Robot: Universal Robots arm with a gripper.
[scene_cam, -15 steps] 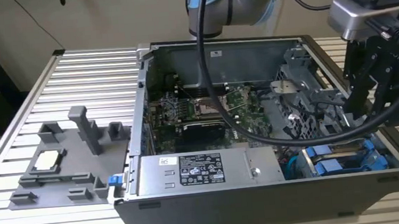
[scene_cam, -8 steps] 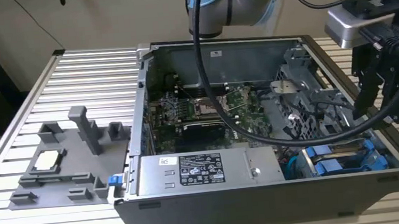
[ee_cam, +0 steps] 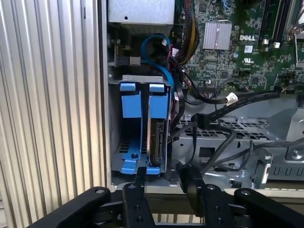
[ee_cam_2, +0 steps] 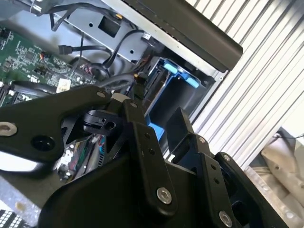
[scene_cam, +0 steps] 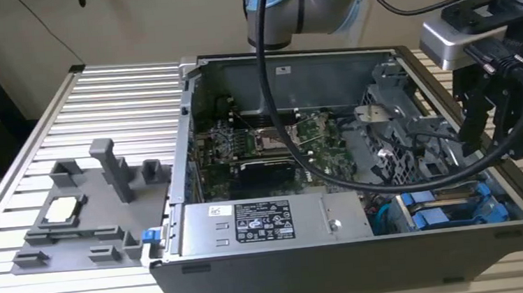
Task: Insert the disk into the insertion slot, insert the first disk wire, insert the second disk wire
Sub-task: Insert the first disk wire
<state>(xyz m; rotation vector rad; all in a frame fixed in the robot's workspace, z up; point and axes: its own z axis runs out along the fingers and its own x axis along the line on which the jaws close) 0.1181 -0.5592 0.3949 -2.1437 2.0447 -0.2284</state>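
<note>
In the first wrist view a grey drive cage (ee_cam: 142,78) holds two blue carrier frames side by side. The disk (ee_cam: 156,135) sits in one insertion slot, its dark edge showing inside its blue frame. The other blue frame (ee_cam: 130,107) stands beside it. My gripper (ee_cam: 164,176) hovers over the cage's end, open, with nothing between its fingers. In the exterior view the gripper (scene_cam: 481,129) hangs above the case's right side, over the cage (scene_cam: 453,210). A black connector (ee_cam: 198,118) on loose cables lies next to the cage, and a blue cable (ee_cam: 159,52) loops past it.
The open computer case (scene_cam: 346,266) rests on a ribbed metal table (scene_cam: 118,109). A silver labelled power-supply box (scene_cam: 267,223) lies beside the cage, and the green motherboard (scene_cam: 271,146) behind it. A grey fixture (scene_cam: 89,202) stands at the exterior view's left. The arm's black hose (scene_cam: 278,117) crosses the case.
</note>
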